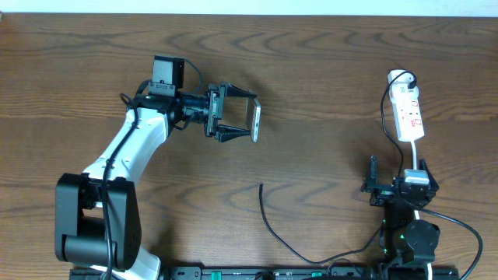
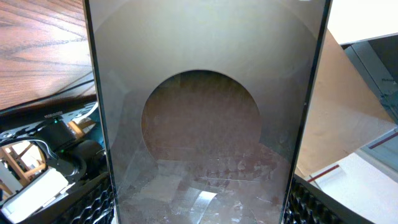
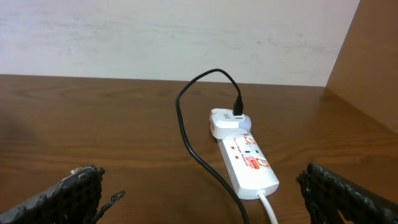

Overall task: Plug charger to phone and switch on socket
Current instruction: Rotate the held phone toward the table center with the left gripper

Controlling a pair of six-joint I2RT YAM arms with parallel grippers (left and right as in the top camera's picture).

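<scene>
We find the left pincer [image 1: 243, 117] clamped on the phone [image 1: 255, 120], which it holds on edge. The right pincer [image 3: 202, 190] stands wide apart and empty, with the socket [image 3: 249, 163] just ahead. The charger [image 1: 261, 194] tip lies loose on the desk [image 1: 327, 62], well apart from both.

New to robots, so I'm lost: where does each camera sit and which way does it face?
Overhead: above the table, facing down; both arms show.
Left wrist: on the left hand, facing the phone it holds; pads below.
Right wrist: on the right hand, facing the socket; fingertips at the corners.
Overhead and right wrist share the socket.
</scene>
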